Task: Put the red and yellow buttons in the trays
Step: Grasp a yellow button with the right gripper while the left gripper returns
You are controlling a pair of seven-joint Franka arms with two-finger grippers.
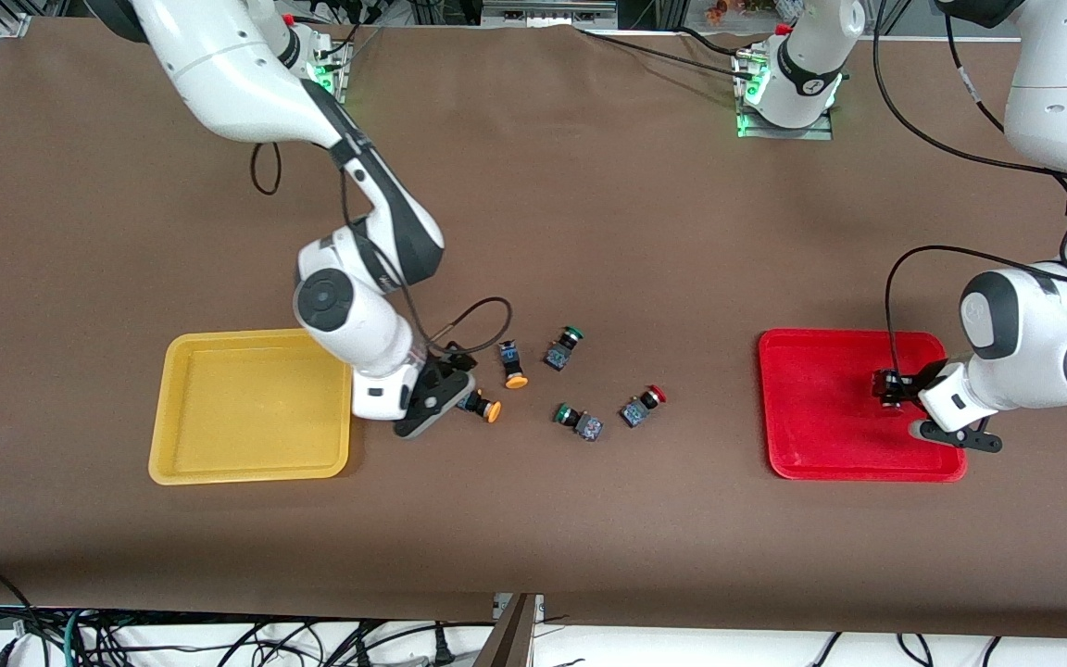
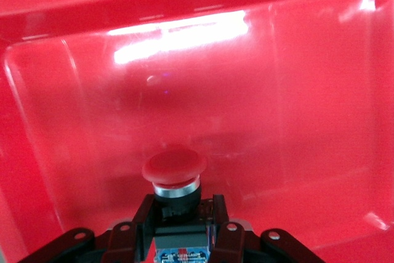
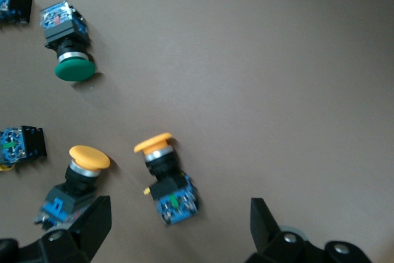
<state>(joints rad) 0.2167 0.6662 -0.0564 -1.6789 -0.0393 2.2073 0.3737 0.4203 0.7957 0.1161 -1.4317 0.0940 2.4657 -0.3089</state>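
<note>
On the brown table, the left gripper (image 1: 895,389) holds a red button (image 2: 174,170) over the red tray (image 1: 821,417) and should open to release it, while the right gripper (image 1: 455,400), fingers wide, should centre on a yellow button (image 1: 484,409) beside the yellow tray (image 1: 246,463).

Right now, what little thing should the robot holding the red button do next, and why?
Probably open its jaws and let go. The left gripper is shut on a red button right over the floor of the red tray, so the button is already where it belongs. The right gripper hangs open over two yellow buttons on the table.
</note>
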